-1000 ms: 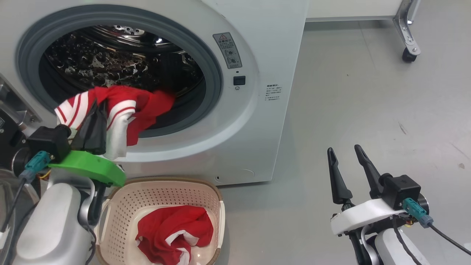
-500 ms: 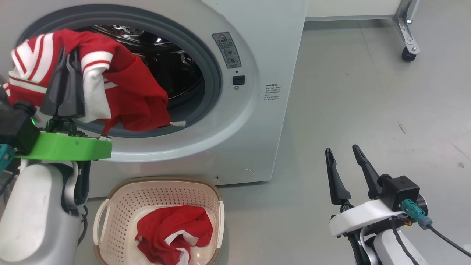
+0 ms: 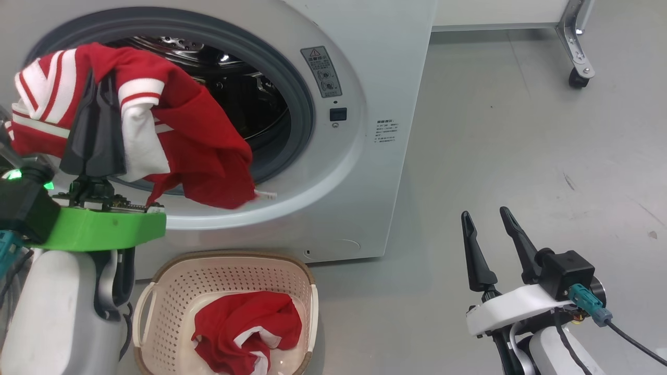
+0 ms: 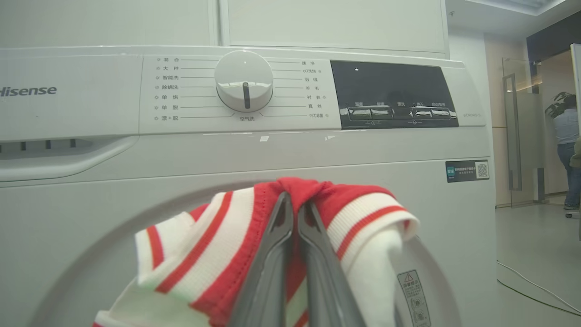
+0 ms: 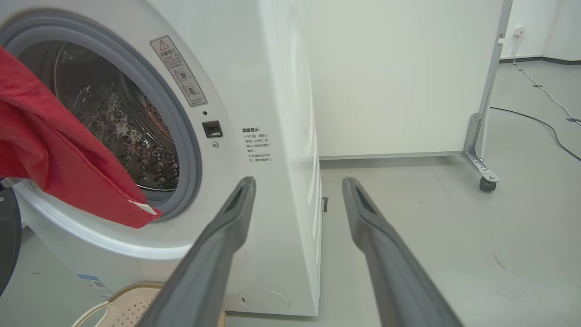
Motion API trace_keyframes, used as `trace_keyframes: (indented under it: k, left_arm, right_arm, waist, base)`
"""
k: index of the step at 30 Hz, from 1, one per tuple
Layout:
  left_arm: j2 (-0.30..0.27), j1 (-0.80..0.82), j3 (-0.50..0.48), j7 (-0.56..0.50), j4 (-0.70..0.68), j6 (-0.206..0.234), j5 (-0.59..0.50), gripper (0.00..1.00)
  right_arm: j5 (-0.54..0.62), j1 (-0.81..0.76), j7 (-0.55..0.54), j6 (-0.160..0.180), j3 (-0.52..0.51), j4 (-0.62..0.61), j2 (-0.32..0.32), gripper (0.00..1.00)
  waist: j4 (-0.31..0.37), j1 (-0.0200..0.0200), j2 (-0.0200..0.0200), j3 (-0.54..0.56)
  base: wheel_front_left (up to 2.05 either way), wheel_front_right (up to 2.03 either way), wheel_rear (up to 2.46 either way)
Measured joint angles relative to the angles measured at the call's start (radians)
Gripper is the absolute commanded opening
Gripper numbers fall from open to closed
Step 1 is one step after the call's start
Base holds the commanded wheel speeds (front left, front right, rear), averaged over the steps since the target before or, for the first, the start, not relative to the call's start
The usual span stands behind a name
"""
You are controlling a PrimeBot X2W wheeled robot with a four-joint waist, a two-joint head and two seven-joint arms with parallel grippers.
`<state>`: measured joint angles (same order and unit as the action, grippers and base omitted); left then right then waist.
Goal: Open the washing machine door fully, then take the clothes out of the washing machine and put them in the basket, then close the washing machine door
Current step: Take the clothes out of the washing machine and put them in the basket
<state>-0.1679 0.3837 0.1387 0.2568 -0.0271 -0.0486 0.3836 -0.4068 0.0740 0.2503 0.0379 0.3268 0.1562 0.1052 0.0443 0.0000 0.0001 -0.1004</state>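
**Left gripper** (image 3: 101, 83): the fingers are pressed together on a fold of a red garment with white striped cuffs (image 3: 198, 151). The gripper is raised in front of the washing machine (image 3: 375, 67), across the left half of its round opening. In the left wrist view the pinched fold sits at the fingertips, below the machine's control dial (image 4: 243, 81) and dark display panel (image 4: 392, 95).

**Held garment:** the cloth drapes down and to the right from the fingers, crossing the lower left of the machine's grey rubber seal (image 3: 305, 104). Its lowest hem carries a small white tag and hangs in front of the white ring just below the seal. The perforated steel drum (image 3: 245, 99) shows behind and to the right of the cloth. I cannot tell whether any part of the cloth touches the seal.

**Right gripper** (image 3: 486, 211): the fingers are spread wide with nothing between them. It sits low over the grey floor (image 3: 521, 156), well to the right of the machine. In the right wrist view it points toward the machine's right front corner.

**Basket** (image 3: 229, 256): it stands on the floor just in front of the machine, below the opening. A second red-and-white garment (image 3: 245, 323) lies crumpled inside it.

**Machine front:** a warning sticker (image 3: 323, 71) and a small dark latch socket (image 3: 338, 114) sit just right of the seal.

**Surroundings:** a wheeled frame leg (image 3: 576, 47) stands on the floor well to the right of the machine. In the left wrist view a person (image 4: 565, 150) stands far off beyond the machine's right side.
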Motion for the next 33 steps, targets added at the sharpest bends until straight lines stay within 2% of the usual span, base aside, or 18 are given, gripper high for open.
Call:
trace_keyframes:
  k: [5,15,33]
  left_arm:
    - [0.004,-0.030,0.007,0.000,-0.005,-0.001,-0.005,0.00]
    - [-0.007,-0.144,0.077,-0.028,0.090,-0.020,-0.004,0.00]
    - [-0.038,-0.179,0.116,-0.080,0.269,-0.040,0.001,0.00]
  right_arm:
    - [0.000,-0.001,-0.004,0.000,0.001,-0.003,0.001,1.00]
    - [0.000,-0.002,-0.016,0.000,0.010,-0.026,0.000,1.00]
    - [0.015,0.033,-0.031,0.001,0.030,-0.076,0.000,1.00]
  waist:
    - [-0.004,0.0000,0.0000,-0.001]
    - [-0.003,0.0000,0.0000,-0.027]
    - [0.033,0.0000,0.0000,-0.171]
  base:
    - [0.00,0.00,0.00]
    - [0.00,0.00,0.00]
    - [0.00,0.00,0.00]
